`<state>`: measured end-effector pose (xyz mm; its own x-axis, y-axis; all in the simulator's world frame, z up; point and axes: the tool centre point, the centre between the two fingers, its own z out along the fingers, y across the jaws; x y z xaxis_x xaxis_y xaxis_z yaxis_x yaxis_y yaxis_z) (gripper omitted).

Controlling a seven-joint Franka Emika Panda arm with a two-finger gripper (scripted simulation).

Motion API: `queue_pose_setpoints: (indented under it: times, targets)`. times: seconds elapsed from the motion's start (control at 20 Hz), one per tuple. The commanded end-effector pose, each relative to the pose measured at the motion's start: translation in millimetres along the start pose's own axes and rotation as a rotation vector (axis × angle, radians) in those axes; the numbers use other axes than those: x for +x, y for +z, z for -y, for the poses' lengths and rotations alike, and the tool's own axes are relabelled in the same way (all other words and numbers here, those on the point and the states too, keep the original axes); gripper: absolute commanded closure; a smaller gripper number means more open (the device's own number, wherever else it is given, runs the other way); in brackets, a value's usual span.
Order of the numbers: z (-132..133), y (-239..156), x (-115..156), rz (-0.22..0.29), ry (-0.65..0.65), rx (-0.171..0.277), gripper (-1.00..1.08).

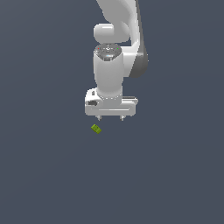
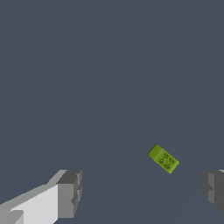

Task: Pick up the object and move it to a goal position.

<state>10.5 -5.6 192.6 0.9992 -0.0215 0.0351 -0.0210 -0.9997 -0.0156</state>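
Descending with empty, wide-open fingers (image 2: 70,194) risks clipping the off-centre, skewed object (image 2: 163,159) unless first centred and aligned over it.

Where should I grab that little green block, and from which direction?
Judging by both views, take the green block across its two long sides, from straight above. It lies flat on the floor, an oblong turned at a slant, so the narrow width fits the open gripper best. It sits off to one side of the fingers, not between them, so shift over it and rotate to match its slant before descending.
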Motion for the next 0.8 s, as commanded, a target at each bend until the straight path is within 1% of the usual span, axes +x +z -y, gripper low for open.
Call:
queue_pose_setpoints:
  times: [0.0,0.4,0.75]
  targets:
    - [-1.5,-1.4,-0.1,0.000,0.007,0.001,-0.92]
    - [-6.3,5.7,-1.7,0.002,-0.038,-0.002,-0.92]
    - [-18.4,20.9,-5.8,0.007,-0.136,-0.008,-0.92]
